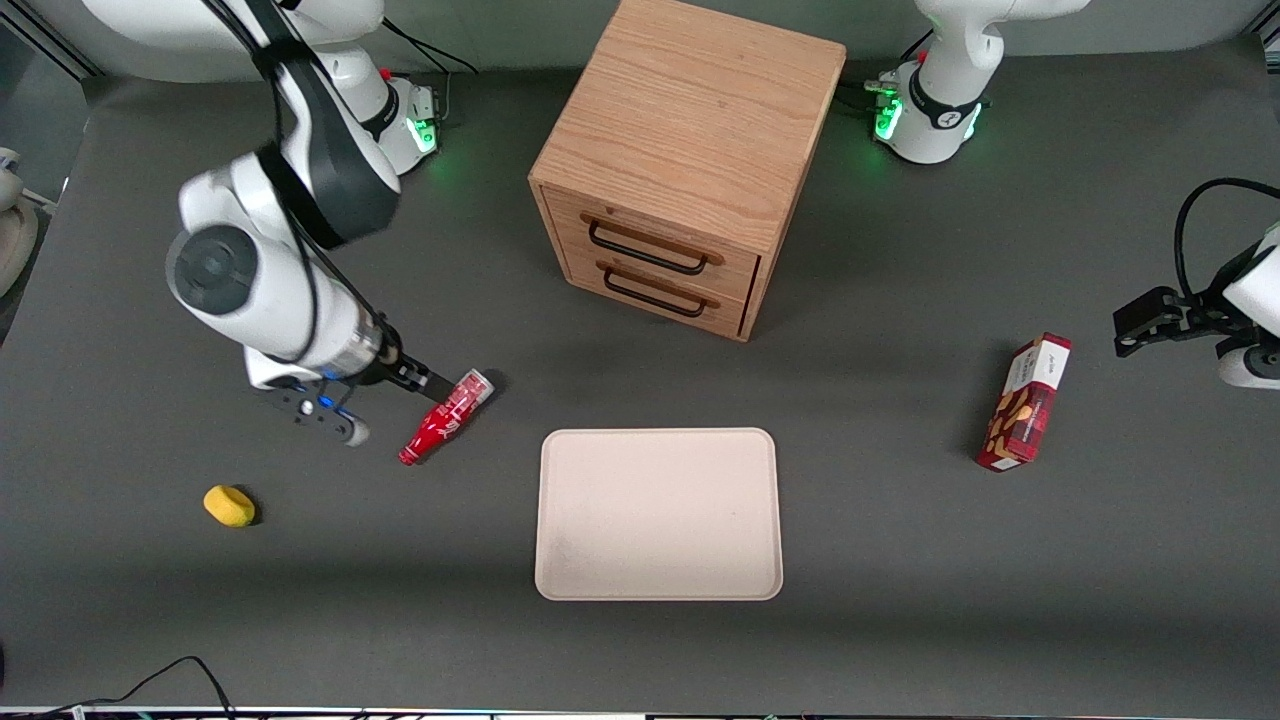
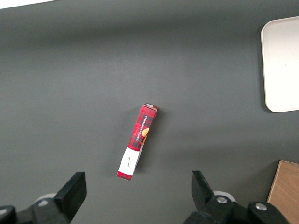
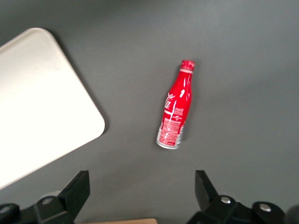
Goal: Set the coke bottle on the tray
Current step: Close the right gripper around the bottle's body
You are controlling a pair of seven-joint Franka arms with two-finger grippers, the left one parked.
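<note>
Because the coke bottle (image 1: 446,417) lies flat on the table (image 1: 900,600) just beside the tray (image 1: 659,515), toward the working arm's end, the gripper (image 3: 142,196) hangs above it with jaws apart, seemingly lining up for a grasp.

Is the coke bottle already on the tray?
No, the coke bottle lies on the dark table beside the tray, with the open hand above it.
</note>
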